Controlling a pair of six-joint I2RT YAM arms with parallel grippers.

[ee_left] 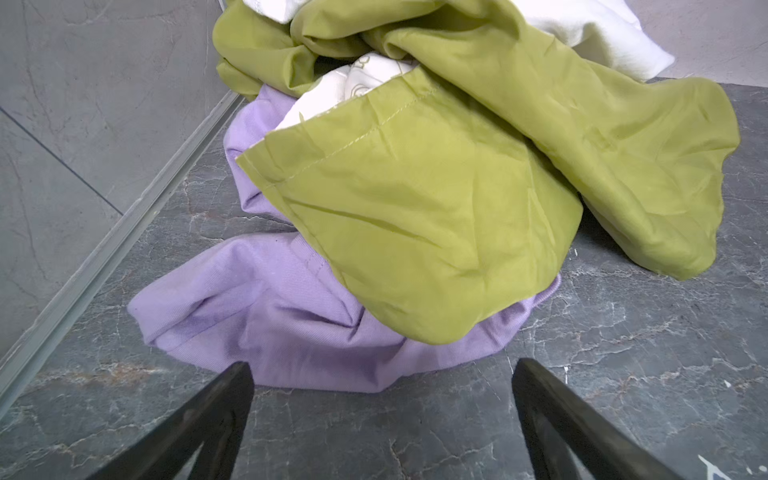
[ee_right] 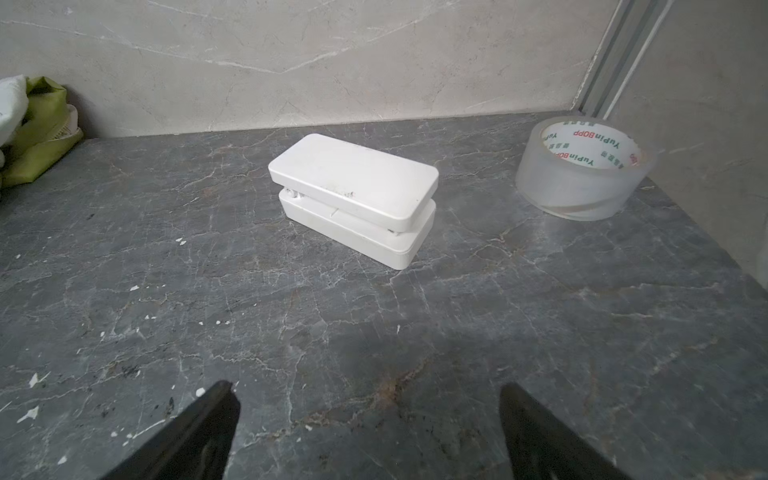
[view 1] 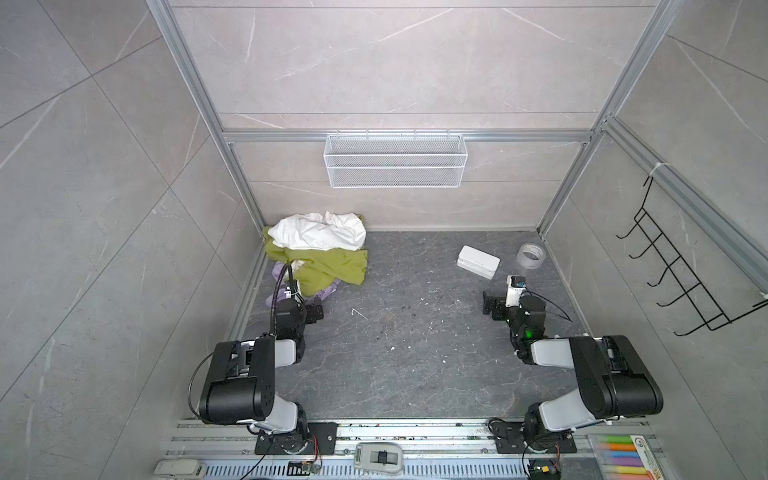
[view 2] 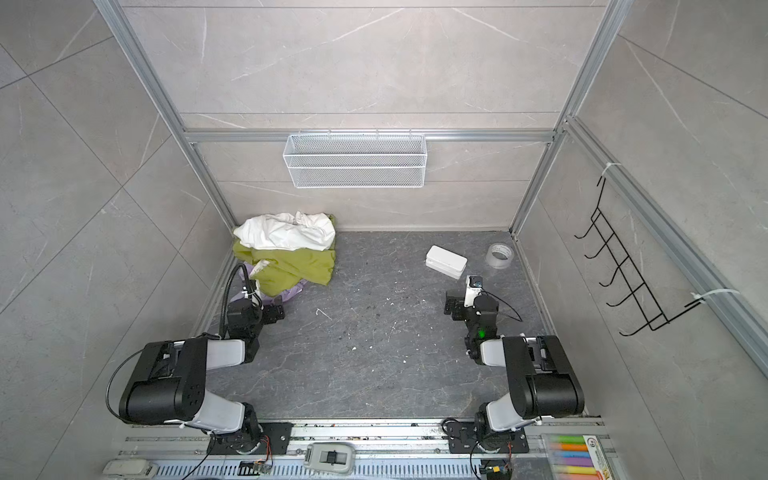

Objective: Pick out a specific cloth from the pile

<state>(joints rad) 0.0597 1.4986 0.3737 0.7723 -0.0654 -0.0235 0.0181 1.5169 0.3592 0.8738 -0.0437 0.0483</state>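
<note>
While both arms sit low over the dark, veined work surface [ee_right: 374, 332], I read the pile [view 1: 332, 266] as a crumpled heap left of centre in both top views, against the back wall. A smooth white cloth [view 1: 320, 232] lies on top, with a thin, creased olive-green cloth [ee_left: 415, 208] with a stitched hem beneath it. The cloth [ee_left: 270, 316], lavender, matte, finely ribbed and softly folded, lies at the bottom, its edge protruding from under the olive layer. The left gripper [ee_left: 382, 365] has its jaws spread wide and empty, with the lavender edge just beyond its fingertips. The right gripper [ee_right: 368, 386], likewise spread and empty, faces a rounded white plastic box [ee_right: 353, 199] near a clear tape roll [ee_right: 582, 178], right of centre in the top views.
</note>
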